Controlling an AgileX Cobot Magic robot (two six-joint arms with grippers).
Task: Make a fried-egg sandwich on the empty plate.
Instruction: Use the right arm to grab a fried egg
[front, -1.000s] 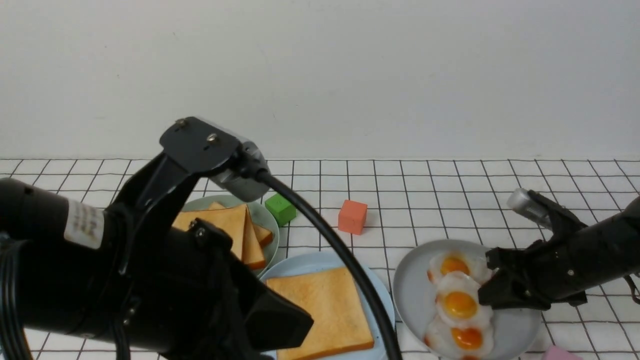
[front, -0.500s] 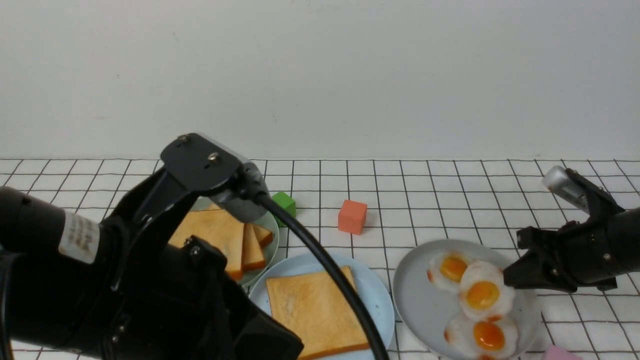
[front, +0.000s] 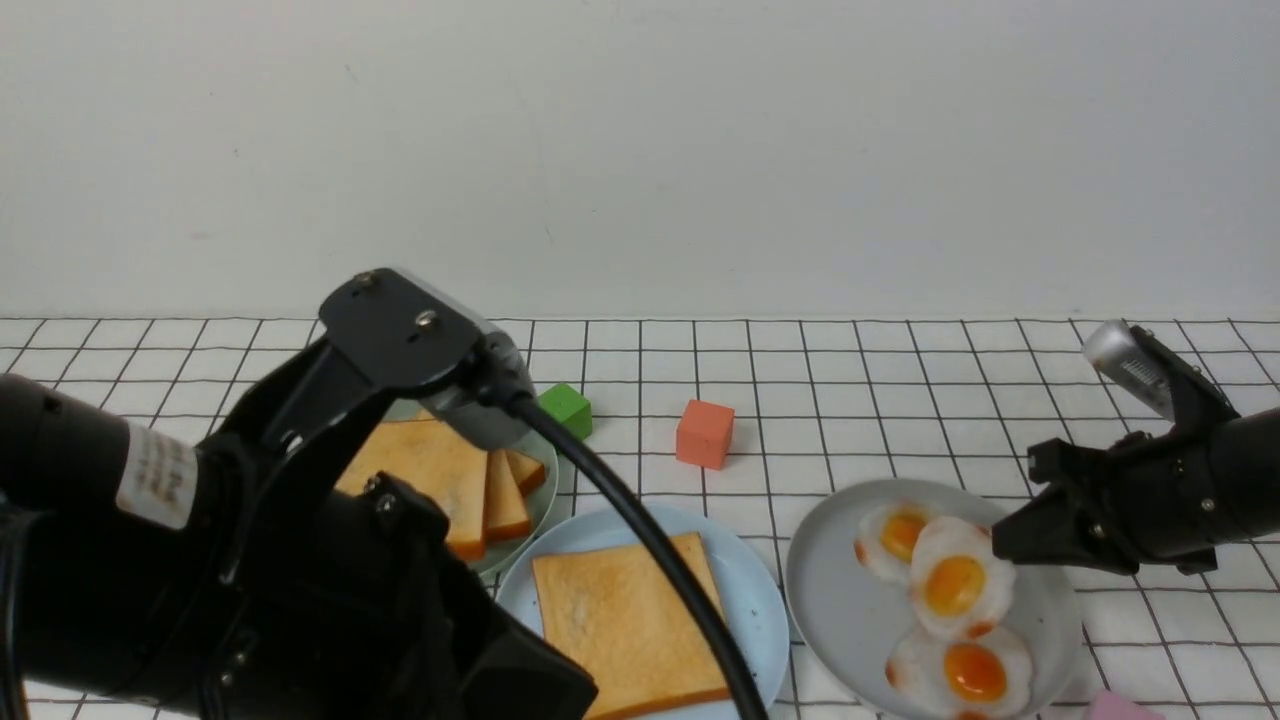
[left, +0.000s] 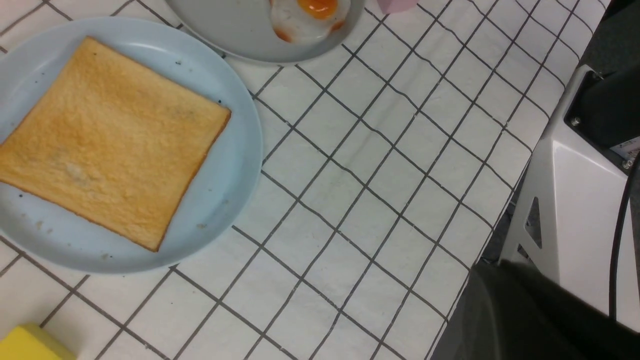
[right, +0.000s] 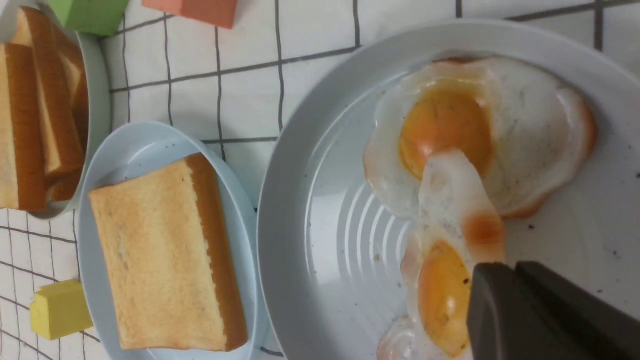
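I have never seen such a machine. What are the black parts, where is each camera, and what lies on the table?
It is a robot with two arms. One picture looks forward from between them; the other two come from cameras on the wrists. The big black shape is the left arm. The right gripper pinches a fried egg by its edge, over the grey plate with two more eggs. One toast slice lies on the blue plate; a green plate holds more toast. A green cube and an orange cube stand behind.
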